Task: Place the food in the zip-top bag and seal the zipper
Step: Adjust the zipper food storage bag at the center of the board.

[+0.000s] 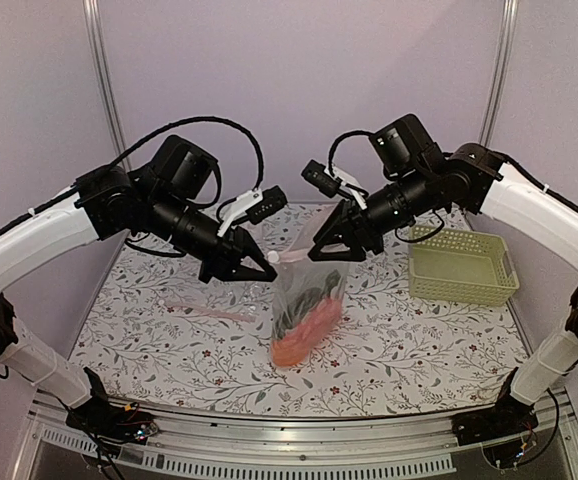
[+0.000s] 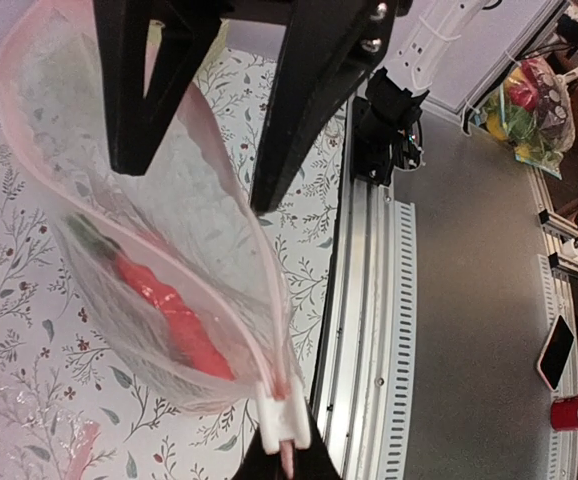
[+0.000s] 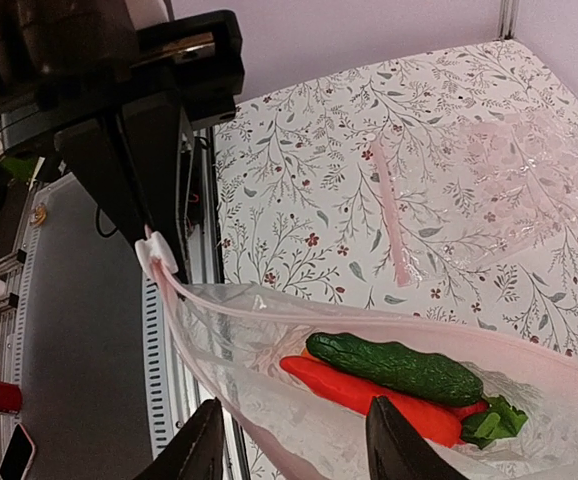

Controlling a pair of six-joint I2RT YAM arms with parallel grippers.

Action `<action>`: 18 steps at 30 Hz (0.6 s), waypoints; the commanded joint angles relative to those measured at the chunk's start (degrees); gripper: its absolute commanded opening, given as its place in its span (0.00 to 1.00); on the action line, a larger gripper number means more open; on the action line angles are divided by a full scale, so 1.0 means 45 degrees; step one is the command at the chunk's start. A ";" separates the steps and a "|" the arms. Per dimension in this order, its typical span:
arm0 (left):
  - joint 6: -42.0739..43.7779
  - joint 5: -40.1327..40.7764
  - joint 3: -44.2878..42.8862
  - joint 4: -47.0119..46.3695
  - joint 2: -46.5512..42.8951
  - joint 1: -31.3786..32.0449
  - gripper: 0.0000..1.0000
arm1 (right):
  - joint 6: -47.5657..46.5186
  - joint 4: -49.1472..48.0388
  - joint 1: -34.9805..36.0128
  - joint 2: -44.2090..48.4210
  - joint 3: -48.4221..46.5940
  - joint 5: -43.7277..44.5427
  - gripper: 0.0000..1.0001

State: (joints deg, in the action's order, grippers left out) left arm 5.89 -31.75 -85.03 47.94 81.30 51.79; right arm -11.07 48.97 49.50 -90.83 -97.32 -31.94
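The zip-top bag [image 1: 309, 300] hangs between the two arms over the middle of the flowered surface [image 1: 419, 340], its bottom hanging clear of it, and the food is inside: a dark green cucumber [image 3: 399, 368] lying against orange-red carrot-like pieces [image 3: 354, 390], with no other produce showing. Loading looks done, so the step in hand is the sealing. The left gripper [image 1: 263, 268] is pinched tight on the end of the zipper [image 3: 389, 318] right by the white slider [image 3: 156, 252], holding that corner up. The right gripper [image 3: 294, 405] has its fingers apart, straddling the bag's near lip farther along the mouth; whether either finger touches the film I cannot tell. The mouth gapes, its two pink lips well apart above the food. To do this well, the right gripper should gather both lips between its fingers before closing, since a grip on one lip alone would leave the track split. Once clamped, it should draw gently away from the left gripper so the zipper runs straight and taut, because a slack or folded track is likely to jam the slider. The slider can then be run along the taut line towards the far corner. The bag is best kept low so the food's weight sits at the bottom and does not pull the lips open. The film looks thin and slippery, so a square, firm pinch near the strip should hold better than one on the loose plastic below it
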 commanded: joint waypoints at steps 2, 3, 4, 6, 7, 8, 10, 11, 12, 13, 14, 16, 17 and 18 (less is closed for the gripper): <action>0.0106 -0.0032 -0.0272 0.0108 0.0118 -0.0142 0.00 | -0.0188 0.0514 0.0106 -0.0201 -0.0169 -0.0748 0.42; 0.0115 -0.0020 -0.0291 0.0099 0.0118 -0.0156 0.00 | -0.0165 0.0532 0.0104 -0.0240 -0.0144 -0.0784 0.40; 0.0126 -0.0001 -0.0301 0.0099 0.0120 -0.0161 0.00 | -0.0141 0.0542 0.0103 -0.0248 -0.0109 -0.0749 0.40; 0.0151 0.0004 -0.0322 0.0103 0.0118 -0.0180 0.00 | -0.0119 0.0543 0.0128 -0.0265 0.0005 -0.0605 0.40; 0.0155 0.0004 -0.0339 0.0100 0.0118 -0.0208 0.00 | -0.0104 0.0553 0.0121 -0.0256 0.0059 -0.0507 0.43; 0.0163 0.0004 -0.0351 0.0097 0.0118 -0.0228 0.00 | -0.0109 0.0622 0.0125 -0.0247 0.0073 -0.0441 0.49; 0.0156 0.0004 -0.0376 0.0115 0.0136 -0.0272 0.00 | -0.0118 0.0678 0.0163 -0.0145 0.0145 -0.0292 0.59; 0.0156 0.0004 -0.0380 0.0116 0.0137 -0.0292 0.00 | -0.0118 0.0673 0.0182 -0.0070 0.0221 -0.0212 0.61; 0.0156 -0.0006 -0.0381 0.0121 0.0127 -0.0307 0.00 | -0.0118 0.0679 0.0233 -0.0026 0.0245 -0.0097 0.62; 0.0158 -0.0014 -0.0391 0.0126 0.0138 -0.0326 0.00 | -0.0133 0.0675 0.0266 0.0030 0.0267 0.0027 0.61; 0.0156 -0.0015 -0.0399 0.0134 0.0137 -0.0336 0.00 | -0.0136 0.0665 0.0282 0.0053 0.0292 0.0187 0.60; 0.0161 -0.0100 -0.0428 0.0127 0.0148 -0.0352 0.00 | -0.0170 0.0679 0.0342 0.0047 0.0317 0.0534 0.56; 0.0159 -0.0111 -0.0448 0.0127 0.0153 -0.0356 0.00 | -0.0190 0.0634 0.0363 0.0037 0.0342 0.0743 0.52; 0.0146 -0.0127 -0.0458 0.0127 0.0146 -0.0356 0.00 | -0.0203 0.0538 0.0368 0.0043 0.0379 0.1016 0.48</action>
State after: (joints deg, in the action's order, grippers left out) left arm 5.98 -31.70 -85.30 48.14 81.36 50.96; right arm -11.60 50.72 50.48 -90.96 -96.86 -31.59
